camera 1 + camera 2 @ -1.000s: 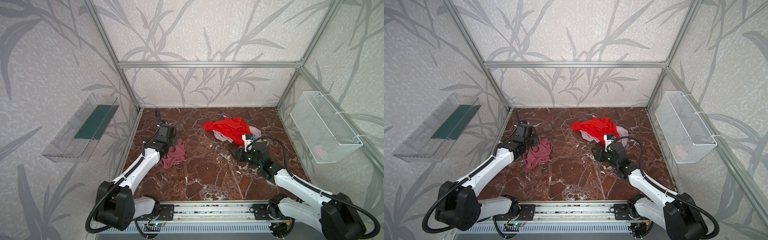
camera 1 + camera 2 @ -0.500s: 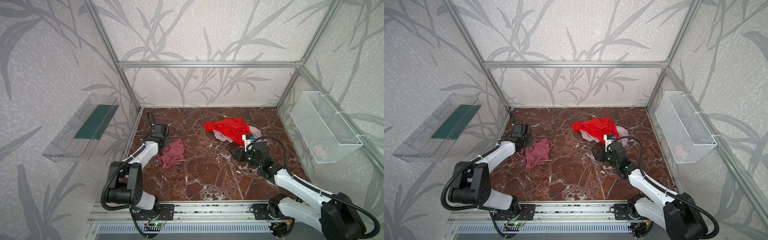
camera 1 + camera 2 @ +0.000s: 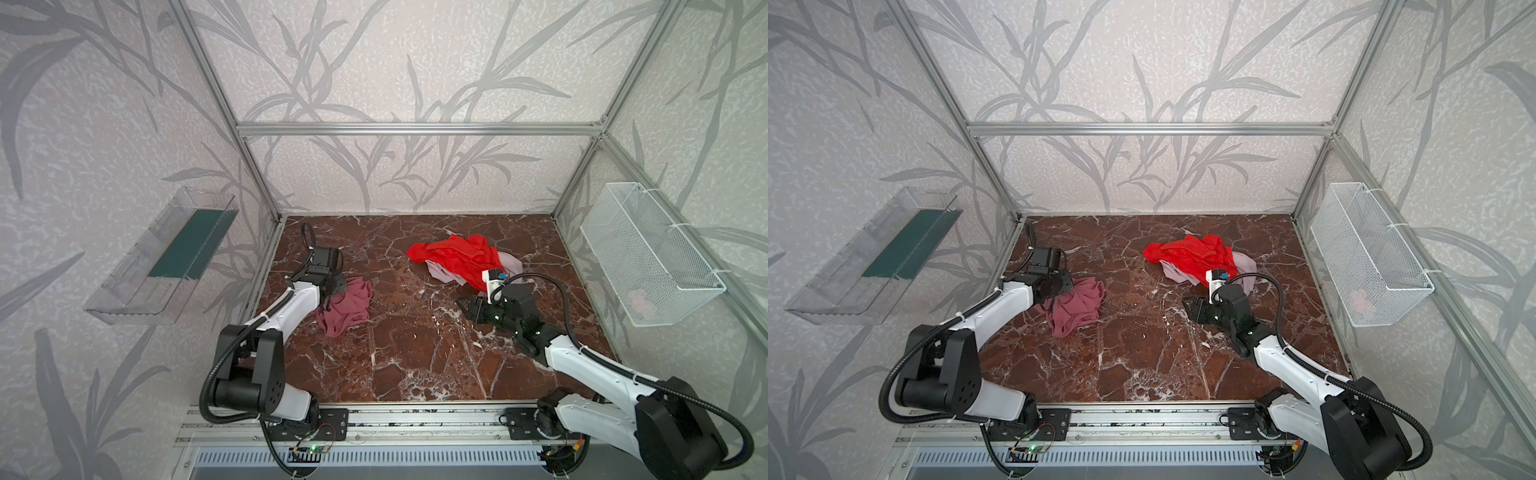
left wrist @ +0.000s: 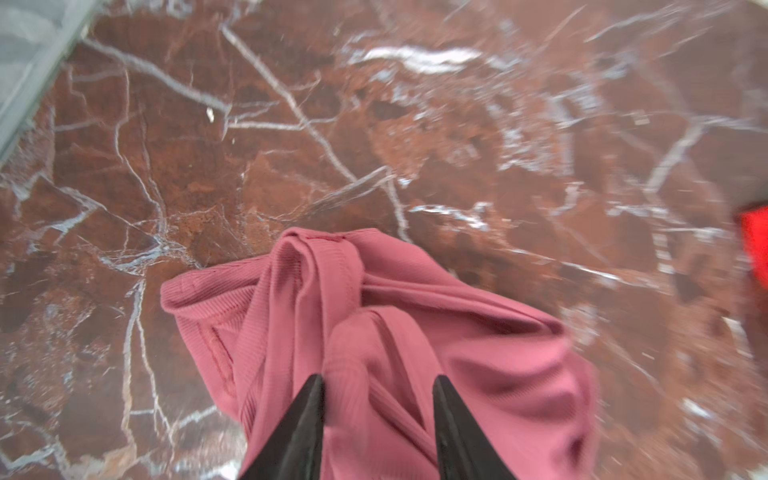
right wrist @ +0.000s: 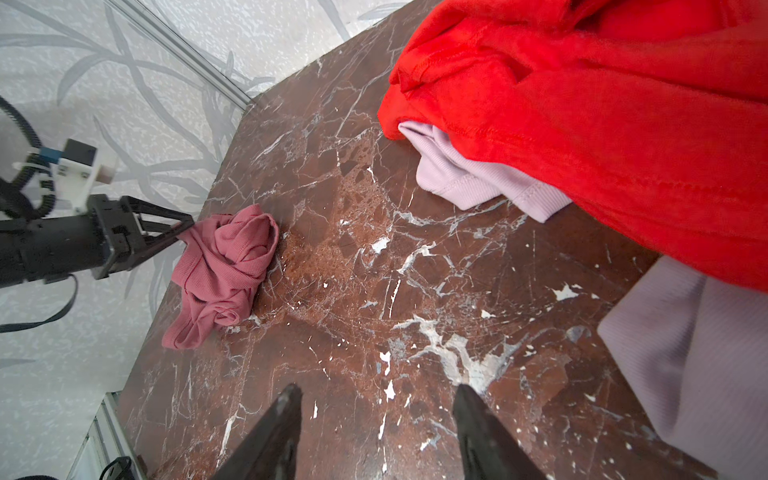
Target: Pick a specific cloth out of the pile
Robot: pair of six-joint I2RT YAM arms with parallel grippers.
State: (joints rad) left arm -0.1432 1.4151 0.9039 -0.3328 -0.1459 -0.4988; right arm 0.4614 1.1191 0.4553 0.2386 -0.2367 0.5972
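Marble [image 3: 415,340]: left gripper [image 4: 379,378] newly loose on cloth [image 4: 478,332]

Seen in both top views from high at the front, looking down and inward over the arm bases [image 3: 266,395] toward the back wall [image 3: 415,174], far enough to take in the whole surface [image 3: 415,353]; nearly identical framing. From the left wrist, pointing closely down past the left gripper [image 4: 379,378] onto the cloth [image 4: 374,316]; from the right wrist, low over the surface past the right gripper [image 5: 377,388], facing across at that same cloth, with the pile [image 5: 602,104] close alongside.
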